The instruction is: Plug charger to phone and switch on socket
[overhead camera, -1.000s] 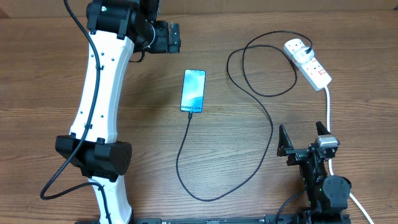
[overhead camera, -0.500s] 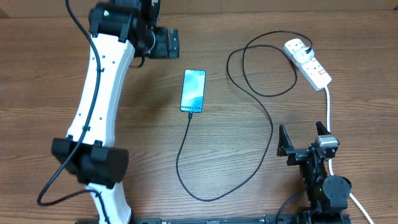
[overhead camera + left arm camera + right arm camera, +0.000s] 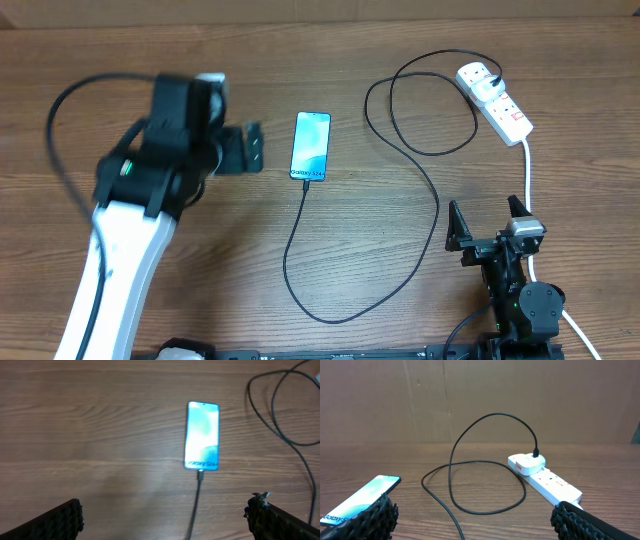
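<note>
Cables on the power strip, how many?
2. The black charger cable loops from its white plug to the phone; the thick white cable leaves the power strip's other end, toward the right gripper.

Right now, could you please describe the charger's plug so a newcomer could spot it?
On the brown wooden table, find the white elongated power strip at the far right. The white blocky plug sits on its far end, the one thing there trailing a thin black cable.

The left arm (image 3: 115,260) is showing a white shell with black joint housings and a looping black cable (image 3: 50,125); the right arm (image 3: 520,295) is looking mostly black, its fingers (image 3: 372,516) wearing ribbed black pads
</note>
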